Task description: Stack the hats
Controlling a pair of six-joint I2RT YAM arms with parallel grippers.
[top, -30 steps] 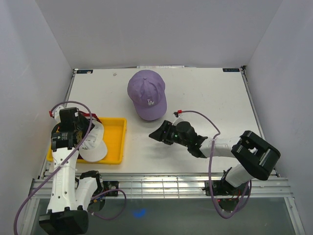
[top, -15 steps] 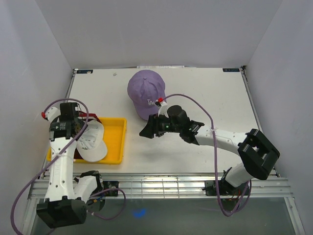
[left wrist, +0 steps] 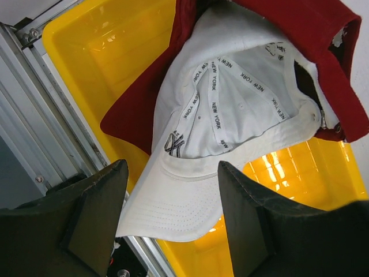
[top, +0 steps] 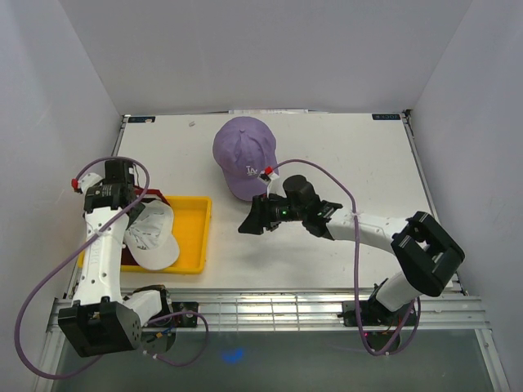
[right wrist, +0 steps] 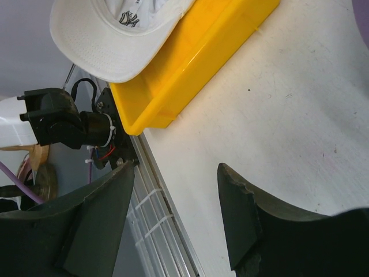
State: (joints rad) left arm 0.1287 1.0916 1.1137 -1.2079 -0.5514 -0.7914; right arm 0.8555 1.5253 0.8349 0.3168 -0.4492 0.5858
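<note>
Left pincer [left wrist: 172, 173] hangs spread and empty over the white cap [left wrist: 230, 104] sitting on the red cap [left wrist: 138, 109] in the yellow tray [top: 196, 237] (stack's started, looks like), so I'd have the right pincer [top: 248, 222], also spread and empty near the purple cap [top: 243, 151] on the bench [top: 351, 155], nip its brim squarely.

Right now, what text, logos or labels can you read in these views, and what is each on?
"NEW YORK": repeated on the seam tape inside the white cap.
"LA": small white logo on the front of the purple cap.
Black stitched emblem inside the white cap's front: not readable.
Dark labels on the table's far edge: too small to read.
</note>
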